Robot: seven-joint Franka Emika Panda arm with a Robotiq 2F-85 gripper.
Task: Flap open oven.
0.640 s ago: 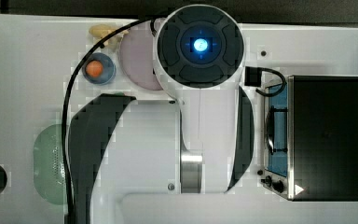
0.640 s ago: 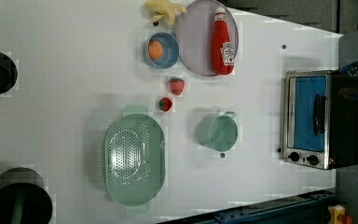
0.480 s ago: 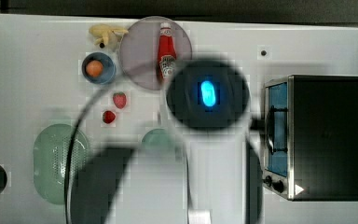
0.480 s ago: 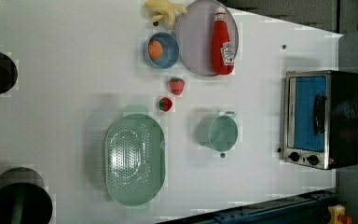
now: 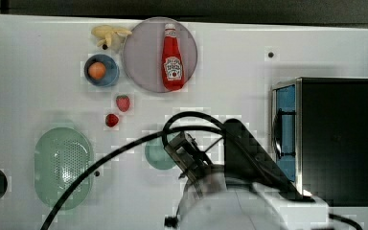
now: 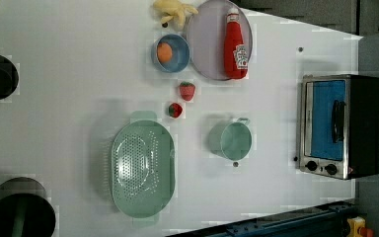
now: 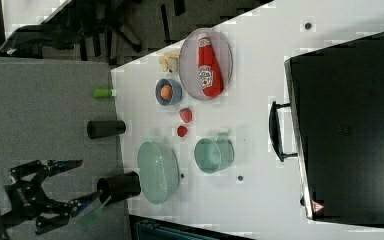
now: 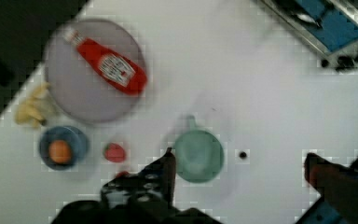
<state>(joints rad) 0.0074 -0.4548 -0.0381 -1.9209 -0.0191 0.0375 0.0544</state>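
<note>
Wrist view shows the claw [image 8: 240, 163] spread wide above the white table, boxy glass-fronted oven [image 8: 328, 28] shut.

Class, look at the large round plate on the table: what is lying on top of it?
A red ketchup bottle lies on its side on the grey plate. The bananas sit just off its rim. Whatever is under the bottle is covered.

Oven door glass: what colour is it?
Blue-tinted glass door on the boxy black toaster oven with a silver front frame; clearest in the left view.
</note>
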